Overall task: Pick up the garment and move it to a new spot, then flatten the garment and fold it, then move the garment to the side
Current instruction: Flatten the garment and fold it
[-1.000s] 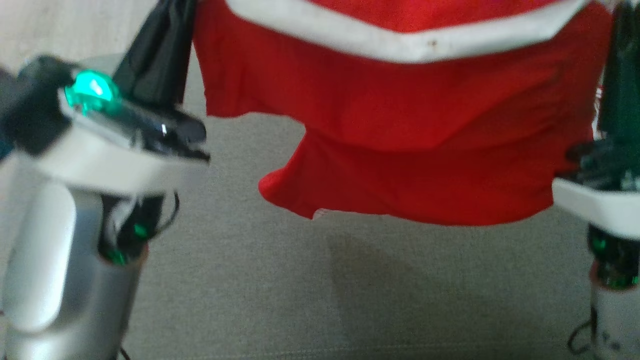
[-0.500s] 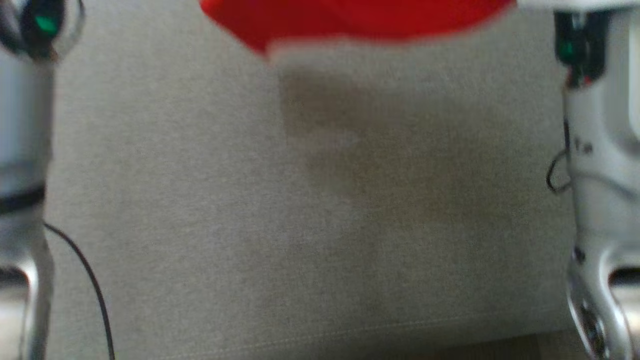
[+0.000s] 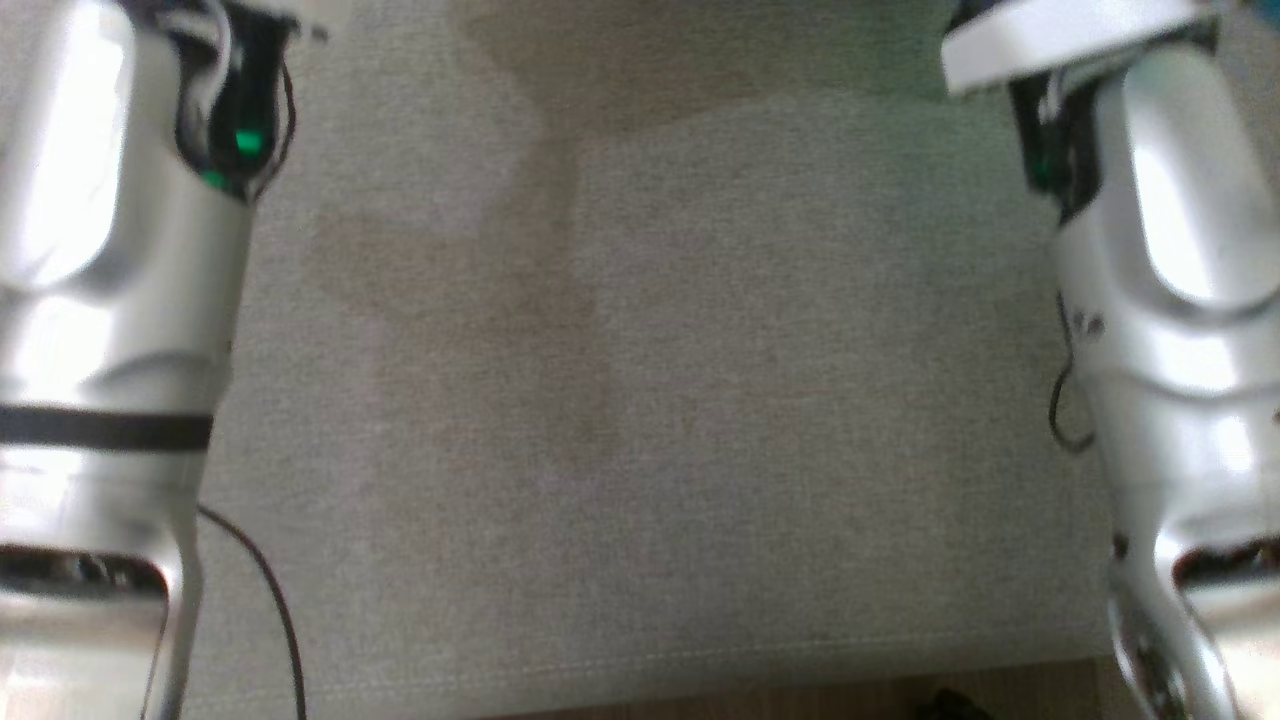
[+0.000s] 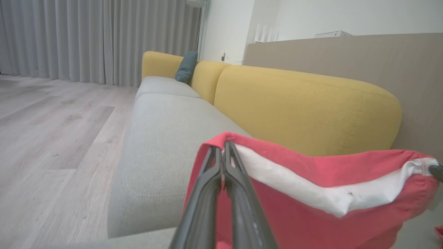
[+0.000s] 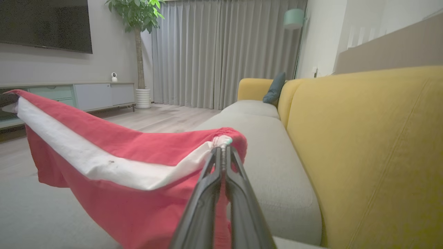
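The garment [image 4: 311,193], red shorts with a white waistband, hangs in the air above the grey sofa seat [image 3: 700,400], stretched between the two arms. The left jaws, two dark fingers [image 4: 207,193] pressed together, pinch one end of the waistband, and the right jaws, fingers [image 5: 204,200] likewise closed, pinch the other end. Holding it by both ends of the band probably lets the cloth fall open under its own weight, so that it can be laid down flat for folding rather than in a heap. The band sags a little in the middle, so the pull is not tight. The lower hem hangs toward the seat, and whether it touches cannot be told. In the head view the two pale forearms [image 3: 100,250] rise on either side of the seat, whose front edge runs along the bottom, and a thin cable [image 3: 260,590] trails beside the left one. The yellow backrest [image 4: 304,107] stands close behind the garment and limits any swing toward the seat's back edge. A teal cushion [image 4: 187,67] lies far along the sofa, and the wooden floor [image 4: 52,138], curtains [image 5: 214,52] and plant [image 5: 138,20] are well apart.
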Robot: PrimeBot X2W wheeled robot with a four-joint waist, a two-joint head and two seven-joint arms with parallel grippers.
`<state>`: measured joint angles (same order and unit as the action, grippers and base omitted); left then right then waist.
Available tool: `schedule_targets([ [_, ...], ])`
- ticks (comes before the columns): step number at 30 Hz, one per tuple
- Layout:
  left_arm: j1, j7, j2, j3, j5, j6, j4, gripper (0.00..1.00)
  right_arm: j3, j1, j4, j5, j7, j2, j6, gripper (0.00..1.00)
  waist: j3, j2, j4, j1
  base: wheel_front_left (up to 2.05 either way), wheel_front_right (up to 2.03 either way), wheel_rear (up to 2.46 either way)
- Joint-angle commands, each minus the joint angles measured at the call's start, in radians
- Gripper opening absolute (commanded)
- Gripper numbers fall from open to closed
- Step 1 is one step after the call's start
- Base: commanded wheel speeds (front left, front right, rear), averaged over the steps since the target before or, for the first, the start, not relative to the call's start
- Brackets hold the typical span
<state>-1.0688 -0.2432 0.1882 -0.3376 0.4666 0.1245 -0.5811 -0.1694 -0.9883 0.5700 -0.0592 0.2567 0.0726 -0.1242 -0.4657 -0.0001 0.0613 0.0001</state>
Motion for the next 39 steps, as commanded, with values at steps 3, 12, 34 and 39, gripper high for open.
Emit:
schedule_targets([
  [3, 0.034, -0.016, 0.054, 0.023, 0.030, 0.006, 0.077, 0.00, -0.002, 0.088, -0.098, -0.026, 0.005, -0.022, -0.007, 0.00, 0.009, 0.0001, -0.012, -0.0001, 0.00, 0.00, 0.00],
  [12, 0.381, -0.018, 0.084, 0.107, 0.061, 0.006, 0.400, 0.00, -0.006, 0.427, -0.374, -0.055, 0.005, -0.022, -0.007, 0.00, 0.114, 0.0001, -0.018, -0.0001, 0.00, 0.00, 0.00],
  [34, 1.108, 0.049, 0.067, 0.092, 0.016, -0.044, 0.921, 0.00, 0.065, 1.111, -0.760, -0.094, -0.012, -0.019, -0.007, 0.00, 0.281, 0.0001, 0.040, -0.0001, 0.00, 0.00, 0.00],
  [39, 0.985, 0.079, 0.091, 0.086, 0.046, -0.021, 0.762, 0.00, 0.034, 1.075, -0.671, -0.118, -0.003, -0.021, -0.007, 0.00, 0.240, 0.0001, 0.072, -0.0001, 0.00, 0.00, 0.00],
])
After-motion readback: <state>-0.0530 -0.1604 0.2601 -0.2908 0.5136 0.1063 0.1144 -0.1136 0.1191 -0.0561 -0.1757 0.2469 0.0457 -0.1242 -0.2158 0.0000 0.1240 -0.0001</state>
